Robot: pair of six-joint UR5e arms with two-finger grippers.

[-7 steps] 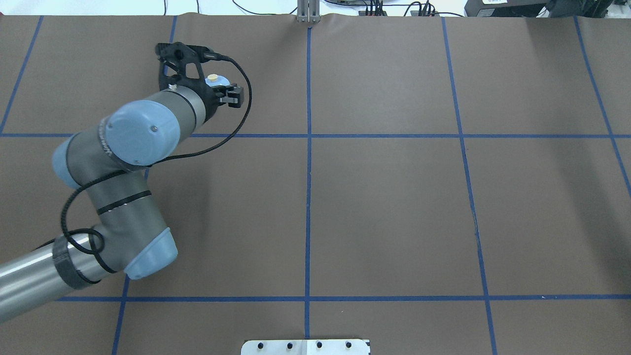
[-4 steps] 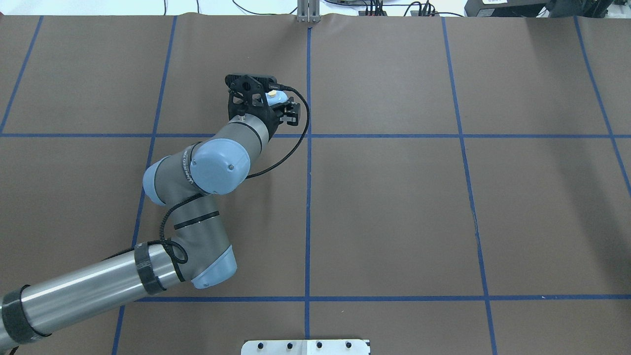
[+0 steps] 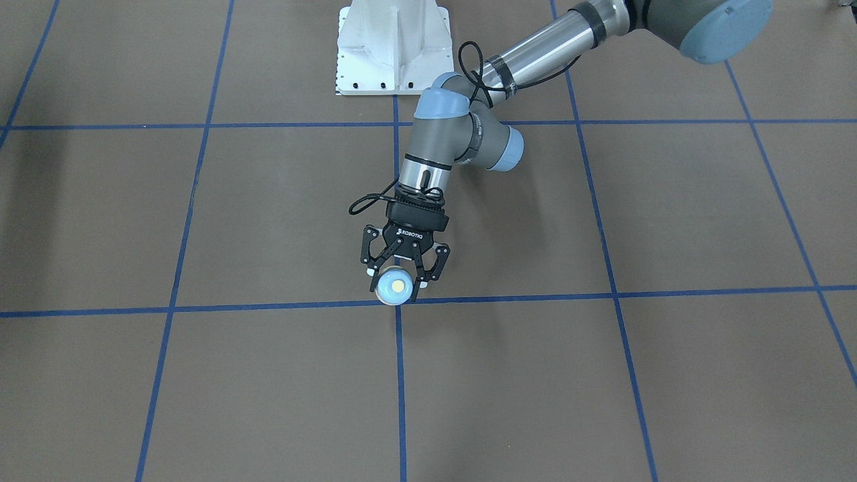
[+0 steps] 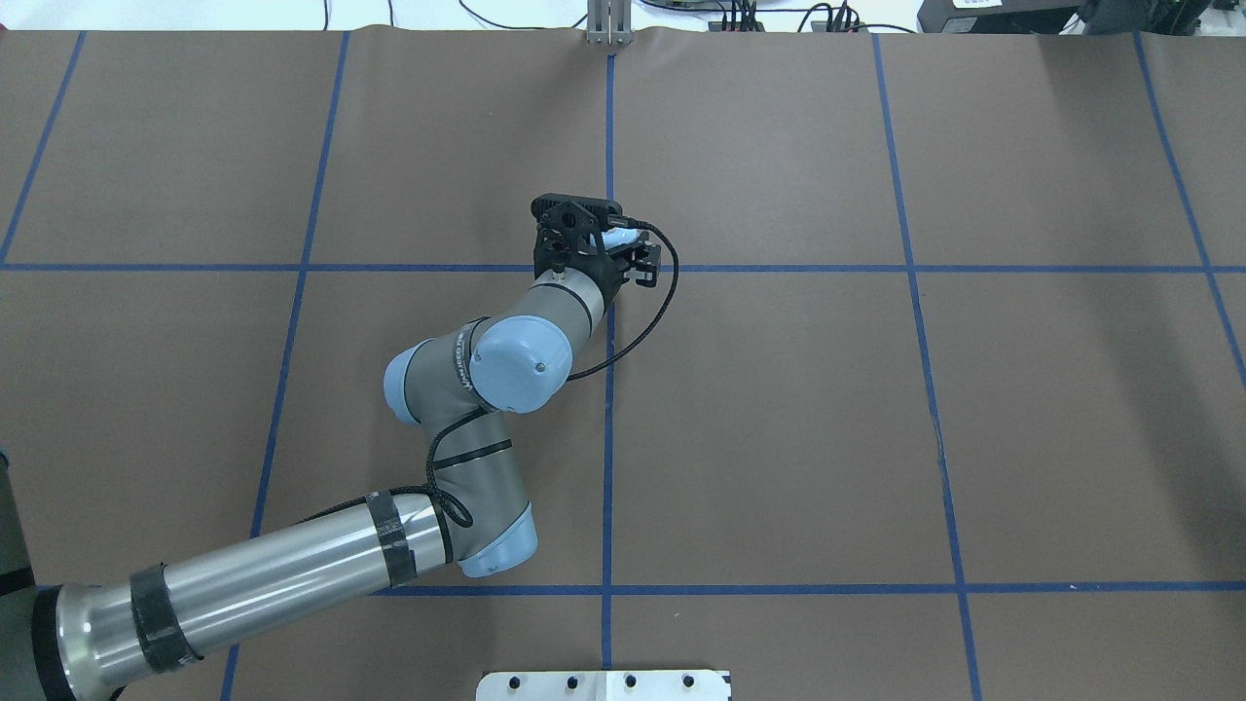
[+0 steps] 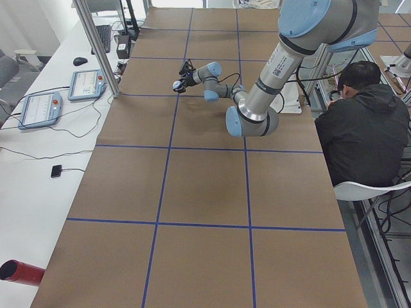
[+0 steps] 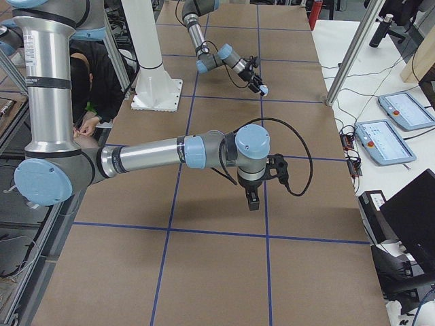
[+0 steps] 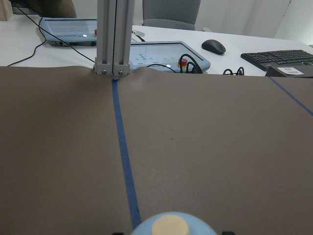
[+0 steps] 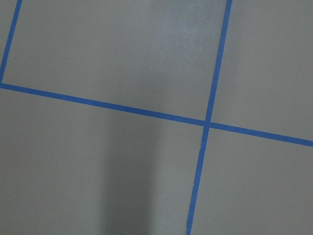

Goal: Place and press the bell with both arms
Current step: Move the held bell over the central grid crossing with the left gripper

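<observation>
The left gripper [image 3: 396, 286] has the bell [image 3: 393, 287] pinched. The black fingers [image 3: 426, 273] press in on either side of the light blue dome, and the cream button [image 7: 169, 228] faces up, right at the bottom edge of the left wrist camera's view. The jaws slant well forward over the brown table [image 3: 602, 375], with the bell sitting at their very tips. I cannot tell whether its base touches the paper or hangs just above it.

Just beyond the fingertips on the side away from the wrist, two blue tape lines meet at a crossing [image 3: 399, 298]. Straight ahead of the gripper one strip of that tape runs on to an aluminium post [image 7: 114, 36] at the table's far edge. Past the post are a control tablet [image 7: 168, 55], a mouse [image 7: 213, 46] and a keyboard [image 7: 286, 58]. Behind the gripper, back along the left arm [image 4: 253, 574], the white pedestal [image 3: 393, 47] is bolted down.

The right gripper [image 6: 253, 198] hangs at the end of the right arm [image 6: 146, 155], well apart from the left gripper and the bell. It points down at bare brown paper near another tape line. It shows only in the side view, so I cannot tell whether its jaws are spread or pressed together. Beneath it, its wrist camera takes in only a second tape crossing [image 8: 207, 122].
</observation>
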